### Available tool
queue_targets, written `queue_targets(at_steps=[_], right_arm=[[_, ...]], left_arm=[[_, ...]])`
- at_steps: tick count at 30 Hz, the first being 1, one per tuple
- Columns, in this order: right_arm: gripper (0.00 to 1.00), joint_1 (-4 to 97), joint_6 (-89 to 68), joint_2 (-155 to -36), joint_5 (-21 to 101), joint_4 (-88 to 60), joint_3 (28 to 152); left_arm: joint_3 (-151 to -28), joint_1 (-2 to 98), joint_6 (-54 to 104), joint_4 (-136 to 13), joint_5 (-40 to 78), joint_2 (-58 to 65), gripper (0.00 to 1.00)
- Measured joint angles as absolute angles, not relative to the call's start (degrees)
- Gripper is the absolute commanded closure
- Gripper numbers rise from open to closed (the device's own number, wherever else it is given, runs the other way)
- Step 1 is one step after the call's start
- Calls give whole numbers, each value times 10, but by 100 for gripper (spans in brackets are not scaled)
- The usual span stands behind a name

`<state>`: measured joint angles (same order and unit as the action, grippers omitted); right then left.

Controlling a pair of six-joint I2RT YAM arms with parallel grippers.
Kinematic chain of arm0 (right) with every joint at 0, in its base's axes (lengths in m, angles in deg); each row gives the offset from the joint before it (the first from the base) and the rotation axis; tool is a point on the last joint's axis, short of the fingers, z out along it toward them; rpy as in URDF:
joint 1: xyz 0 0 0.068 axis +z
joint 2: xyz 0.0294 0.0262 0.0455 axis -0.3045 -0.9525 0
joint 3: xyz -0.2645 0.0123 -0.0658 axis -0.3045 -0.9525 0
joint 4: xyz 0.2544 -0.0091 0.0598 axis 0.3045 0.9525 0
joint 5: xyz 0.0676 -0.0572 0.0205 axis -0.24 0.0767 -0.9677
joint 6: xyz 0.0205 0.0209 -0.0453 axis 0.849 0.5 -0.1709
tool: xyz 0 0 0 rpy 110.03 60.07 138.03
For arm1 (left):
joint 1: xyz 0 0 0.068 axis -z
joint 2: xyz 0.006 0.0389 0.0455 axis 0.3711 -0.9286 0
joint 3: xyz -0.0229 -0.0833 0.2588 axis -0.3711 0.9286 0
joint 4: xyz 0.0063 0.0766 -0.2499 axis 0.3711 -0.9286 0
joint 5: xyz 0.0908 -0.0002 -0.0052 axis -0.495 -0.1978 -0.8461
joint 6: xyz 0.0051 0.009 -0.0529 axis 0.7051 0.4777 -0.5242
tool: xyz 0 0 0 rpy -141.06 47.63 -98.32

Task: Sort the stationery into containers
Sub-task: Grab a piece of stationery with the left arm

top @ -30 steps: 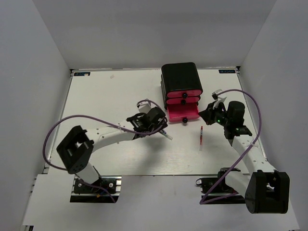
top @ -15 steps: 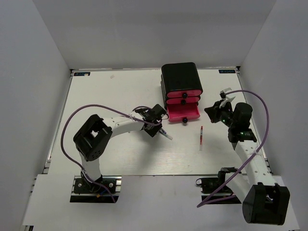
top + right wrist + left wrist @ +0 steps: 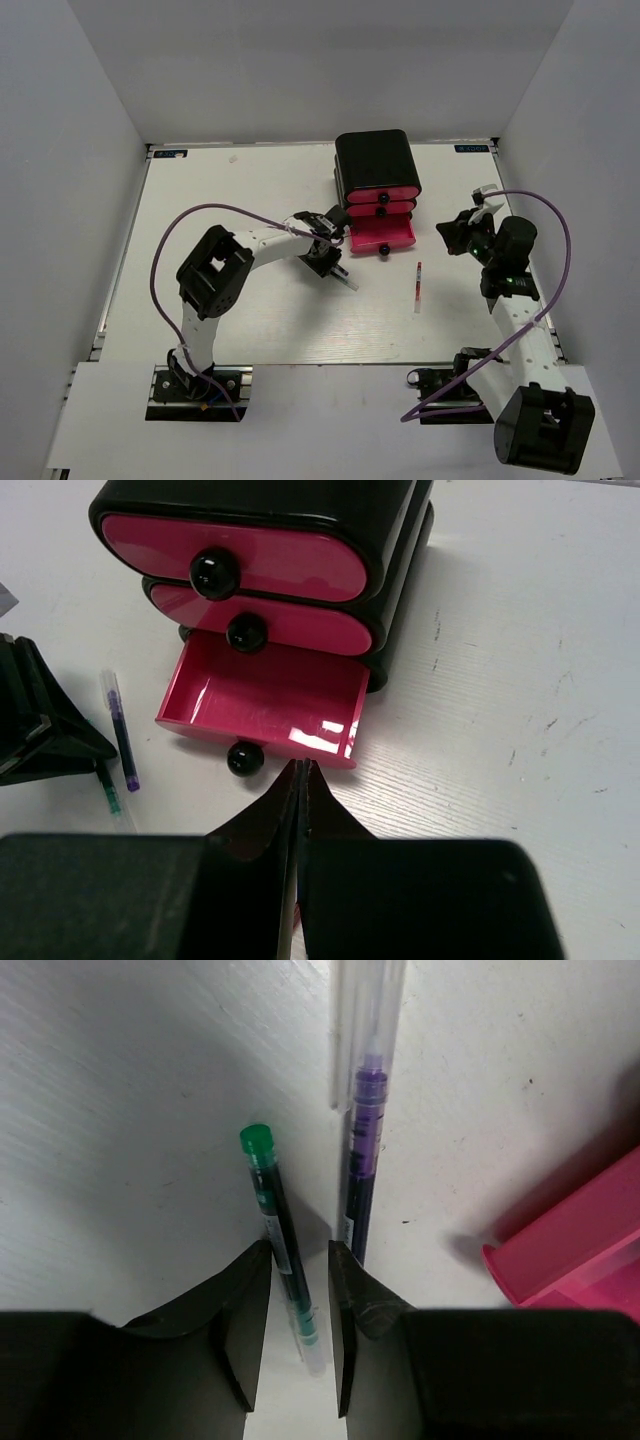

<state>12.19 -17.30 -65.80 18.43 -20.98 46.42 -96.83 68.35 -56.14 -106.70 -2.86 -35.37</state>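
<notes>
- The left hand (image 3: 298, 1252) is low over the table (image 3: 230, 200), just in front of the drawers, its fingers part-way closed on either side of a green pen (image 3: 281, 1235).
- The left finger touches the pen and the right finger stands off it with a gap, so the pen is straddled, not clamped.
- The green pen lies flat on the table, cap end pointing away from the hand.
- A purple pen (image 3: 362, 1155) lies alongside it, just outside the right finger.
- The right hand (image 3: 301, 770) is clenched and empty, held above the table facing the drawer fronts.
- The bottom drawer (image 3: 262, 712) of the black case (image 3: 400, 525) is pulled out and shows a bare pink floor.
- The two upper drawers (image 3: 300, 630) are closed.
- A red pen (image 3: 418, 284) lies alone on the table between the arms, well apart from the other pens.
</notes>
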Motion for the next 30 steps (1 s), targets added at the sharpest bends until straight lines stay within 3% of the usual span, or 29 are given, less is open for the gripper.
queue_targets(at_steps=[7, 14, 16, 19, 21, 25, 30], right_arm=[[100, 92, -160, -642, 170, -211, 458], [100, 67, -148, -636, 154, -211, 454], [92, 59, -147, -632, 145, -211, 454], [70, 50, -149, -631, 119, -210, 454], [68, 46, -153, -631, 100, -210, 453], [65, 41, -159, -628, 71, -210, 444], [62, 35, -162, -628, 57, -210, 440]], left_arm=[[-1020, 680, -552, -1136, -24, -385, 71], [-1024, 680, -522, -1187, -24, -386, 74], [-1019, 680, -509, -1189, -24, -382, 75], [-1002, 680, -478, -1183, -23, -369, 79], [-991, 680, -450, -1176, -26, -359, 83], [-968, 683, -359, -1125, -33, -318, 100], [-923, 685, -152, -985, -5, -202, 100]])
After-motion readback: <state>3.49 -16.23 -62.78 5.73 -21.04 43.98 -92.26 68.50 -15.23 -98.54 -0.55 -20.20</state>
